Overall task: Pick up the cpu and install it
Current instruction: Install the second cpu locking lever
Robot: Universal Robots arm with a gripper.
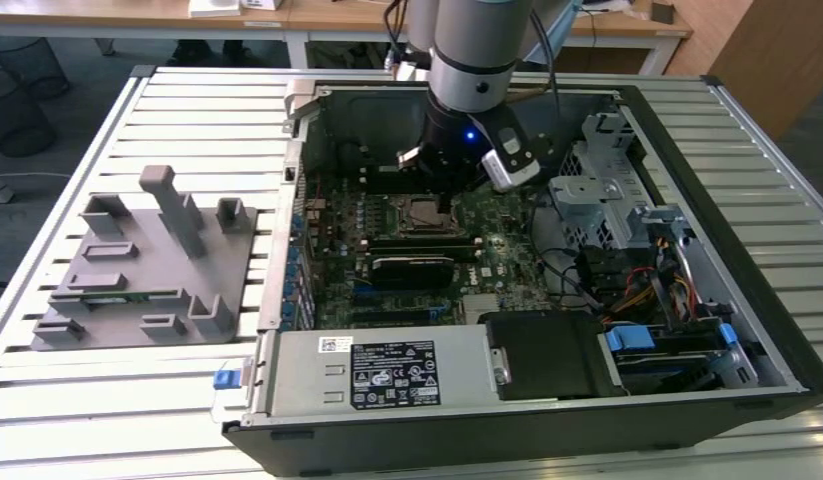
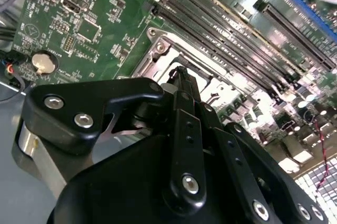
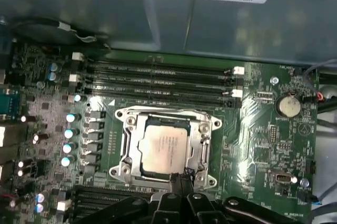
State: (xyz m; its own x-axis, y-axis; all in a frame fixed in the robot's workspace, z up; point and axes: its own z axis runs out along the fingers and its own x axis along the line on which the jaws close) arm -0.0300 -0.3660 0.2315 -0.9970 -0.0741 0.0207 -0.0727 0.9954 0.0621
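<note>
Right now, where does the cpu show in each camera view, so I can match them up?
Exterior view: the cpu sits in the socket on the motherboard, just below the arm's wrist.
First wrist view: the cpu lies in the metal socket frame, mid-picture, just beyond the gripper.
Second wrist view: I cannot pick it out behind the gripper.
Shared landmark: the coin battery shows in both wrist views.

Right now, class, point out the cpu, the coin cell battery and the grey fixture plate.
cpu (image 3: pixel 163 149), first wrist view: middle of its silver top plate, lying in the socket.
coin cell battery (image 3: pixel 288 106), first wrist view: centre of its round face.
grey fixture plate (image 1: pixel 118 262), exterior view: flat base, beside the computer case.
</note>
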